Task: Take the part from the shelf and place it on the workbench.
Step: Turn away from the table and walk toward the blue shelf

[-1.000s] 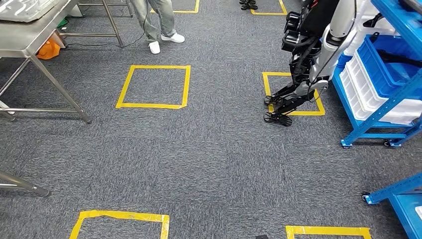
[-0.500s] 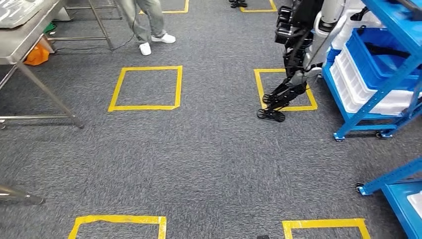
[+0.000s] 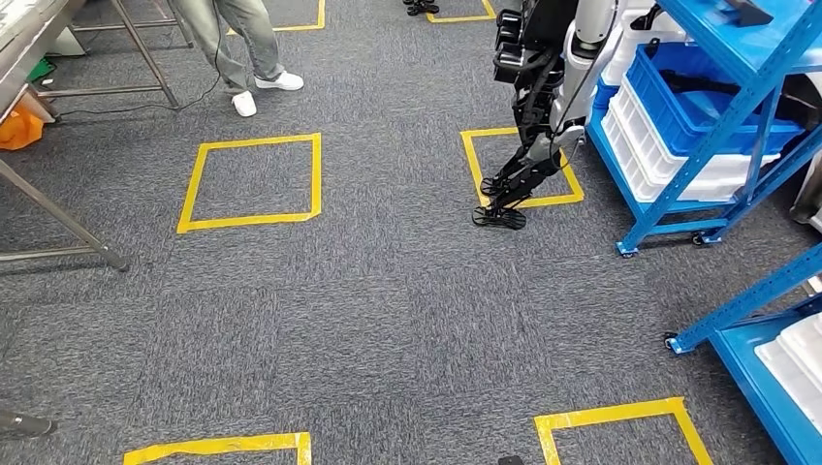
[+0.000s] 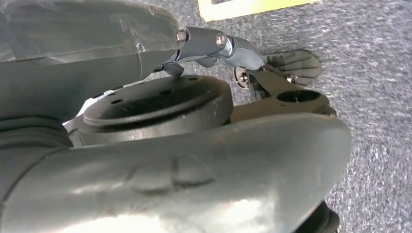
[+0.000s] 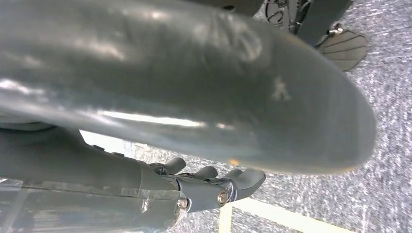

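The robot is turning: the blue shelf (image 3: 679, 181) is swinging closer at two o'clock, the part (image 3: 722, 82) seemingly lying dark in its blue bin (image 3: 679, 121). The right hand (image 5: 204, 187) is hanging loosely spread and empty. The left hand (image 4: 194, 170) is hanging open and empty too.

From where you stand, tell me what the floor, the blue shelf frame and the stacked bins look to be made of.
Floor: grey carpet, seemingly in tiles, by its speckled pile and faint seams. Blue shelf frame: probably painted metal, judging by its straight angled beams, even glossy blue coat and small castors. Bins: likely moulded plastic, white and blue, smooth with ribbed rims.
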Tool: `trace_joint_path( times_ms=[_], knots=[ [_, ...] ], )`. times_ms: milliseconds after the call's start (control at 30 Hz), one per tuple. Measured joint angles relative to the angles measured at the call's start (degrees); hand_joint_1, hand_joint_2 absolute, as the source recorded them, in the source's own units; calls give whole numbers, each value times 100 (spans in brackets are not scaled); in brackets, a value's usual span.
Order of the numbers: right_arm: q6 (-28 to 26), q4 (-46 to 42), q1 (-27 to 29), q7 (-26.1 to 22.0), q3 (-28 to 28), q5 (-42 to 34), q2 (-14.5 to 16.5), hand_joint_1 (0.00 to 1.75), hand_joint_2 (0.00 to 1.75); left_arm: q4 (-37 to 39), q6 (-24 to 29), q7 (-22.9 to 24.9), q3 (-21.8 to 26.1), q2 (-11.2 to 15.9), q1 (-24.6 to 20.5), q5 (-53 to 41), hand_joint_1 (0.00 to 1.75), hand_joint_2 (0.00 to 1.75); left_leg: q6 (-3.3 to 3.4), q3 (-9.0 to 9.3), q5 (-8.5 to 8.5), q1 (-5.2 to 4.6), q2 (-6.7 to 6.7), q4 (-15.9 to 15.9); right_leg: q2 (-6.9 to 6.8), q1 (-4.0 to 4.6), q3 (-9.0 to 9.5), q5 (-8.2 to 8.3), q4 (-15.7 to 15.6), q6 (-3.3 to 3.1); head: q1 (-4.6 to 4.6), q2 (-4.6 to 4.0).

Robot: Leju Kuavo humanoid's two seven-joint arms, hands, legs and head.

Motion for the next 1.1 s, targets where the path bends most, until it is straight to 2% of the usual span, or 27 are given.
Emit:
trace_joint_path(
  times_ms=[67, 167, 200, 233, 267, 333, 367, 400, 500, 567, 600, 667, 700, 733, 767, 833, 867, 900, 933, 967, 1033, 1100],
  knots=[
    [-5, 0, 3, 18, 0, -2, -1, 0, 0, 0, -4, 13, -5, -2, -25, -5, 0, 0, 69, 15, 40, 20, 63, -68, -79, -3, -94, -174, 235, 52, 34, 0],
    [-12, 0, -4, 20, 0, 1, -2, 0, 0, 1, -14, 28, -14, -3, -41, -13, 0, 0, 114, 19, 55, 20, 184, -96, -211, -19, -562, -705, 1262, 109, 107, 0],
    [-13, 0, 5, 19, 0, 3, -2, 0, 0, 2, -15, 34, -15, -3, -40, -14, 0, 0, 116, 20, 51, 18, 222, -92, -224, -31, -685, -776, 1522, 127, 115, 0],
    [-14, 0, 16, 17, 0, 4, -2, 0, 0, 2, -15, 38, -16, -3, -41, -14, 0, 0, 113, 22, 45, 18, 252, -85, -235, -46, -711, -728, 1579, 142, 120, 0],
    [-14, 0, 25, 17, 0, 5, -2, 0, 0, 3, -16, 39, -16, -3, -43, -14, 0, 0, 105, 27, 35, 22, 277, -74, -256, -60, -626, -573, 1399, 152, 123, 0],
    [-13, 0, 30, 16, 0, 7, -1, 0, 0, 3, -16, 39, -15, -3, -48, -14, 0, 0, 66, 36, -1, 25, 317, -36, -357, -74, -256, -183, 631, 160, 137, 0],
    [-13, 0, 27, 16, 0, 7, -1, 0, 0, 3, -16, 39, -14, -3, -51, -14, 0, 0, 42, 36, -21, 19, 331, -13, -413, -64, -109, -77, 312, 160, 145, 0],
    [-13, 0, 23, 16, 0, 7, -1, 0, 0, 4, -16, 40, -14, -3, -52, -14, 0, 0, 14, 32, -36, 9, 344, 10, -443, -53, -34, -33, 125, 138, 143, 0],
    [-12, 0, 30, 43, 0, 9, -4, 0, 0, 5, -15, 48, -16, -3, -59, -7, 0, 0, -78, 30, -58, 6, 375, 41, -386, -29, -37, -18, 46, 18, 110, 0],
    [-11, 0, 29, 55, 0, 13, -7, 0, 0, 7, -14, 52, -16, -2, -64, 1, 0, 0, -142, -33, -216, 24, 314, 237, -353, -39, -37, 8, 23, -54, 84, 0],
    [-11, 0, 26, 43, 0, 15, -4, 0, 0, 7, -14, 54, -16, -1, -64, 3, 0, 0, -168, -138, -384, 31, 264, 503, -339, -46, -37, 19, 13, -85, 62, 0],
    [-9, 0, 23, 18, 0, 16, -2, 0, 0, 7, -15, 54, -16, -1, -53, 6, 0, 0, -195, -465, -749, 35, 202, 1256, -302, -34, -43, 21, 14, -117, 21, 0],
    [-2, 0, 25, 20, 0, 16, -2, 0, 0, 7, -15, 54, -16, -1, -42, 8, 0, 0, -197, -601, -841, 36, 192, 1552, -276, -26, -43, 21, 16, -123, 12, 0],
    [6, 0, 28, 34, 0, 16, -3, 0, 0, 7, -15, 54, -16, -1, -32, 7, 0, 0, -189, -656, -823, 36, 188, 1664, -245, -19, -41, 21, 18, -126, 8, 0],
    [14, 0, 30, 49, 0, 17, -3, 0, 0, 7, -15, 54, -16, -1, -24, 4, 0, 0, -173, -607, -696, 35, 180, 1546, -209, -14, -35, 21, 21, -126, 5, 0],
    [25, 0, 29, 64, 0, 18, -2, 0, 0, 8, -16, 54, -16, 0, -20, -6, 0, 0, -117, -288, -287, 33, 89, 812, -134, -13, -24, 19, 27, -121, 1, 0],
    [28, 0, 24, 62, 0, 18, 0, 0, 0, 8, -17, 54, -16, 1, -21, -9, 0, 0, -91, -136, -137, 28, 19, 439, -97, -9, -30, 17, 37, -107, 0, 0],
    [29, 0, 21, 61, 0, 18, 2, 0, 0, 9, -20, 54, -16, 2, -22, -12, 0, 0, -72, -41, -56, 19, -41, 189, -66, -11, -43, 21, 42, -85, -2, 0],
    [30, 0, 21, 59, 0, 18, 3, 0, 0, 9, -23, 54, -16, 3, -20, -13, 0, 0, -55, -10, -44, 7, -82, 77, -40, -16, -59, 27, 42, -56, -4, 0],
    [30, 0, 23, 59, 0, 17, 4, 0, 0, 9, -26, 54, -16, 3, -19, -13, 0, 0, -41, -10, -39, -8, -74, 55, -13, -21, -70, 37, 37, -19, -4, 0],
    [30, 0, 33, 59, 0, 16, 5, 0, 0, 9, -32, 54, -16, 3, -24, -16, 0, 0, 27, 1, 3, 9, -15, -3, -24, -33, -82, 7, 66, 48, -1, 0],
    [30, 0, 25, 58, 0, 16, 6, 0, 0, 9, -33, 52, -16, 3, -34, -24, 0, 0, 97, 16, 48, 38, 66, -73, -125, -32, -218, -226, 391, 92, 46, 0]
  ],
)
